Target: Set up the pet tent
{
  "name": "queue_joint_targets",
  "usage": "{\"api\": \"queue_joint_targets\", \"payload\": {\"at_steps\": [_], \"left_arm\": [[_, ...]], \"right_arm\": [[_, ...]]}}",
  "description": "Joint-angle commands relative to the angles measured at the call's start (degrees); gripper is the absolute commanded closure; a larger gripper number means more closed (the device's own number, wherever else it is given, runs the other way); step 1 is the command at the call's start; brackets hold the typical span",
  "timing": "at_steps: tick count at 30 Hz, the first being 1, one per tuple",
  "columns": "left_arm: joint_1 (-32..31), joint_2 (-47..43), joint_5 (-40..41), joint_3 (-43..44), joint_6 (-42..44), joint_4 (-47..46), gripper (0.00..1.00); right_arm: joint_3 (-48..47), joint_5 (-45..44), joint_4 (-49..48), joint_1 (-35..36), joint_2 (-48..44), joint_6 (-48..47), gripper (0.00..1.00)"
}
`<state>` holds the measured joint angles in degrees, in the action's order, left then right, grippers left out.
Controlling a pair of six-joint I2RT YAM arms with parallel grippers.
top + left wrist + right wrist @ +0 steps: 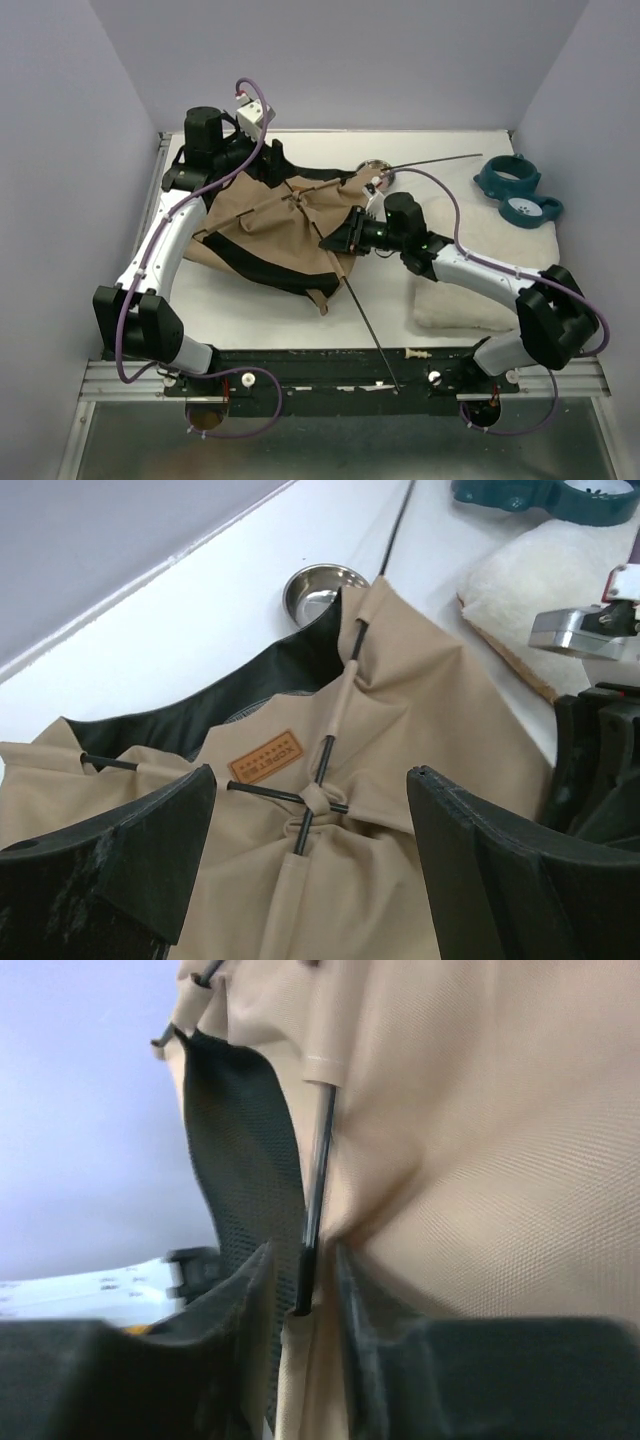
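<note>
The pet tent [270, 230] lies collapsed on the table, tan fabric with black trim. Its two thin black poles cross under a fabric loop [318, 802] beside the brown label [266, 757]. One pole [375, 335] sticks out toward the near edge, the other [440, 160] toward the far right. My left gripper [262, 165] hovers open over the crossing, its jaws wide apart [312, 775] and touching nothing. My right gripper [335, 240] is opening around a pole at the end of its fabric sleeve [302, 1260], next to the black mesh trim [240, 1160].
A steel bowl [378, 168] sits just behind the tent, also in the left wrist view [322, 588]. A white fluffy cushion [480, 270] lies at the right. A teal bowl stand [518, 187] is at the far right corner. Walls close in the table's sides.
</note>
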<state>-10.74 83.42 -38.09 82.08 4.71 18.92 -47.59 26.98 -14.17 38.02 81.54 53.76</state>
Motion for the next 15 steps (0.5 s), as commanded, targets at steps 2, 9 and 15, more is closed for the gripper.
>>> {"api": "queue_joint_targets", "payload": {"at_steps": [2, 9, 15], "left_arm": [[3.44, 0.87, -2.43, 1.24, -4.09, -1.08, 0.08], [6.61, -0.54, -6.03, 2.55, 6.6, 13.74, 0.05], [2.93, 0.78, -5.95, 1.95, 19.36, 25.11, 0.05]], "right_arm": [[-8.64, -1.08, 0.87, -2.15, 3.89, -12.08, 0.23], [-10.75, 14.4, 20.54, -7.68, -2.86, -34.1, 0.07], [-31.55, 13.19, 43.07, -19.81, 6.76, -70.76, 0.05]]}}
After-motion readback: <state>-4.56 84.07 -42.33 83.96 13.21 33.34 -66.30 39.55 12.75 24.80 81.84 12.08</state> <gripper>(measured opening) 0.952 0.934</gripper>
